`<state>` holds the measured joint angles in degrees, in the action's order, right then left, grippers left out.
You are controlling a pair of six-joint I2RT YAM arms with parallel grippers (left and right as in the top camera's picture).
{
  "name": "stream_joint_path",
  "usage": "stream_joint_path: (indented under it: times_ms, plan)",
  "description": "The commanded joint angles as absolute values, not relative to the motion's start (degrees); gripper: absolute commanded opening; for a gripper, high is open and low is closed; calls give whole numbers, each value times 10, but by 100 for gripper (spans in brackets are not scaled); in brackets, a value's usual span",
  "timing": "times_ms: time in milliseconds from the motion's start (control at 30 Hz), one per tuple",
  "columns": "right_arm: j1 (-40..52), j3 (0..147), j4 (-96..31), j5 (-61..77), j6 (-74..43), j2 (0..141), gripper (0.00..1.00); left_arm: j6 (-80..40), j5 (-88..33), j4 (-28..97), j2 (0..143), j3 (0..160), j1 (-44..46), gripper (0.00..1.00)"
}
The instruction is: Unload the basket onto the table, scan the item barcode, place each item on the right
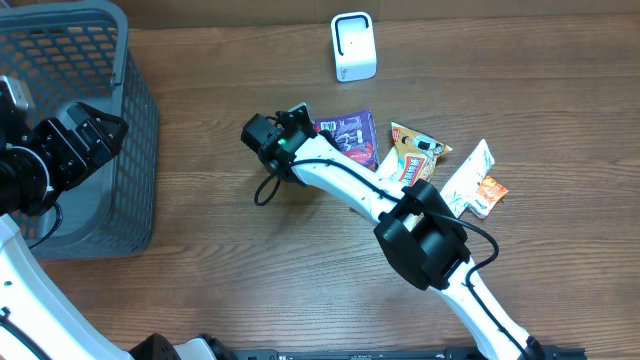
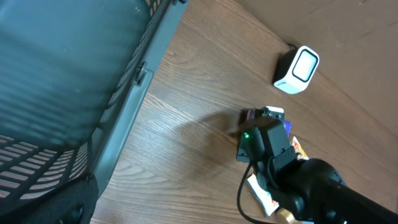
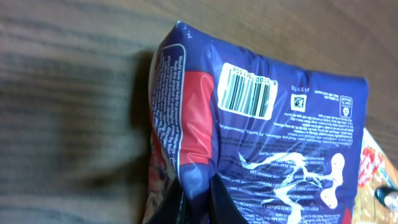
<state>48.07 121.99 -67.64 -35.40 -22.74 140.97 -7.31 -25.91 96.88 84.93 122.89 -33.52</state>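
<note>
- The right gripper is shut tight on one edge of the purple packet, with a fold of foil pinched between its dark fingers.
- The rest of the packet stretches straight out ahead of that gripper over the wooden table. I cannot tell whether it is off the wood yet.
- Its barcode sits just beyond the pinched edge, in plain view and uncovered.
- The white scanner stands upright well apart from the right gripper, farther out across the table and off to one side. Nothing is held in front of it.
- As I read it, the grasp is made and that is all so far. Lifting the packet, carrying it across and turning the barcode to the scanner are all left to do.
- The left gripper is spread wide with nothing in it. It hangs over the grey basket, well apart from the right gripper.
- An orange-and-yellow packet and a white packet lie past the purple one from the right gripper, untouched.
</note>
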Motion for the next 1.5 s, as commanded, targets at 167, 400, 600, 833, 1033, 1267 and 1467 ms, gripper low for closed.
stream_joint_path:
  times_ms: [167, 400, 600, 833, 1033, 1267, 1467]
  plan:
    - [430, 1388, -764, -9, -223, 1375, 4, -77, -264, 968, 850, 1225, -337, 100]
    - [348, 1465, -784, 412, -198, 1370, 4, -77, -264, 968, 850, 1225, -337, 100]
    - [317, 1377, -764, 492, -190, 1371, 4, -77, -264, 968, 850, 1225, -337, 100]
    - [281, 1224, -697, 482, -229, 1371, 4, -77, -264, 968, 850, 1225, -337, 100]
    - [223, 1211, -730, 250, -230, 1369, 18, -77, -264, 968, 850, 1225, -337, 100]
    - [163, 1315, -845, 115, -195, 1369, 43, -77, -264, 968, 850, 1225, -337, 100]
    - [165, 1385, -902, 158, -72, 1369, 89, -77, -264, 968, 850, 1225, -337, 100]
